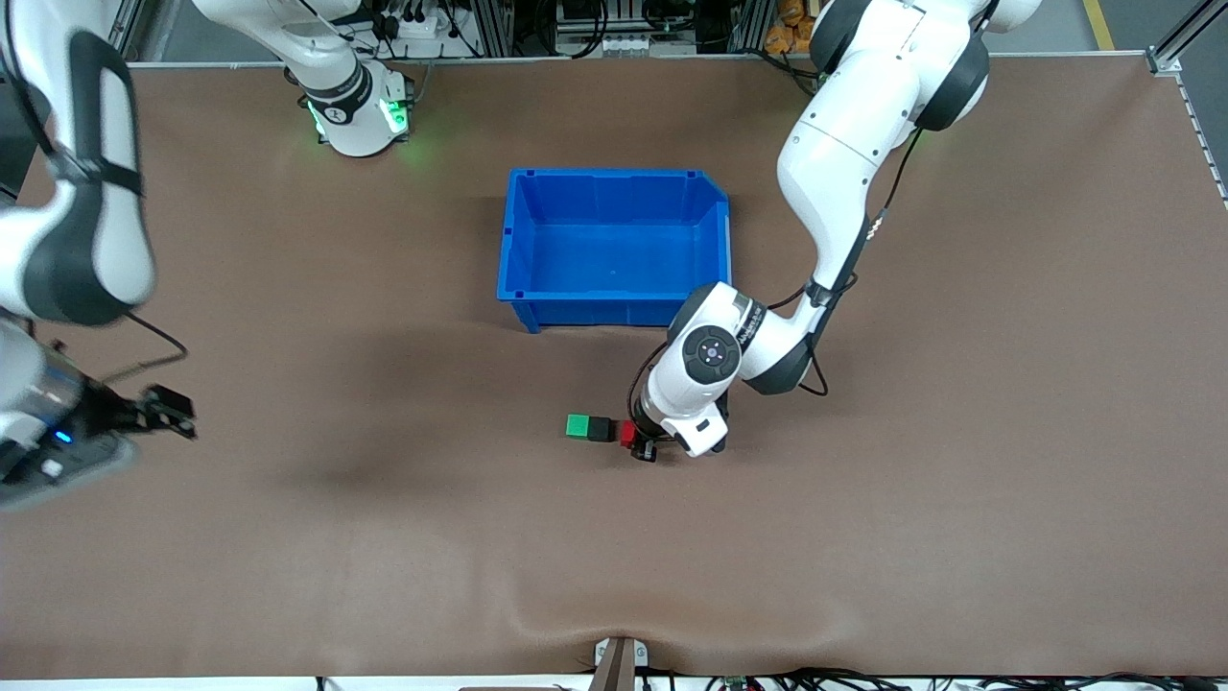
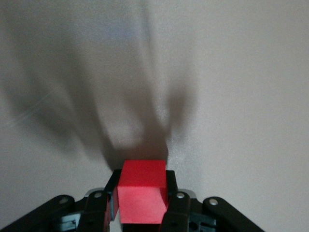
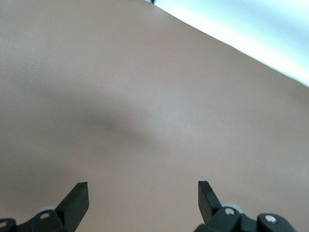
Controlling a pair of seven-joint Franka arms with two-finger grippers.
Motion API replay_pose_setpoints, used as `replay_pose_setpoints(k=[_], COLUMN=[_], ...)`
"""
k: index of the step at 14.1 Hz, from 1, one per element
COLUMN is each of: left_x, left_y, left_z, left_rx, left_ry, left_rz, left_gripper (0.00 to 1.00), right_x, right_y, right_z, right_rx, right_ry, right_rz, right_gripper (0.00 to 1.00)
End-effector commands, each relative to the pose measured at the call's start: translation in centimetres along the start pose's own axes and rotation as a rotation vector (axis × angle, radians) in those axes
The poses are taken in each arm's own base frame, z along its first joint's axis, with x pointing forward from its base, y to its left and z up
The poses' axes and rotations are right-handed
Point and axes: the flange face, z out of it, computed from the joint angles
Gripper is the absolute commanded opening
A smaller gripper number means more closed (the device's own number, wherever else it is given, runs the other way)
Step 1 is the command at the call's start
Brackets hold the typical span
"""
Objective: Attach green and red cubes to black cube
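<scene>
We see a green cube (image 1: 578, 426) and a black cube (image 1: 601, 429) touching on the brown table (image 1: 959, 480), nearer the front camera than the blue bin (image 1: 614, 305). That join looks done. The left gripper (image 1: 641, 443) clamps the red cube (image 2: 141, 195) right beside the black cube; we judge joining them and then release remain. The right gripper (image 3: 143, 198) moves with fingers wide apart over bare table at the right arm's end.
</scene>
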Motion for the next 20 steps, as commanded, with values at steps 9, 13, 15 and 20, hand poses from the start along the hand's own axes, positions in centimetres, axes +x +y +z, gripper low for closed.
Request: replay_pose_setpoints(k=[9,13,15,20], left_x=[-3.0,-2.8,-2.7,-1.8], left_y=[-2.1,-2.2,-2.4,-1.8], left_z=[2.1,2.1,2.0,0.6], left_rx=[0.033,0.055,0.085,0.101], left_ry=[-0.001,0.012,0.014,0.042], left_rz=[-0.027,-0.029,-0.046,-0.11], left_gripper=[0.0,0.0,0.0,0.0], right_x=[-10.6,-10.5,-10.5,-10.3], right_y=[-4.5,-4.7,-4.7,-5.7], right_z=[-11.7,-13.8,-14.6,-15.4], right_rx=[0.097,0.085,0.083,0.109], right_ry=[-0.139,-0.139,-0.123,-0.157], right_rz=[0.457,0.461,0.453,0.445], right_gripper=[1.0,1.0,1.0,1.0])
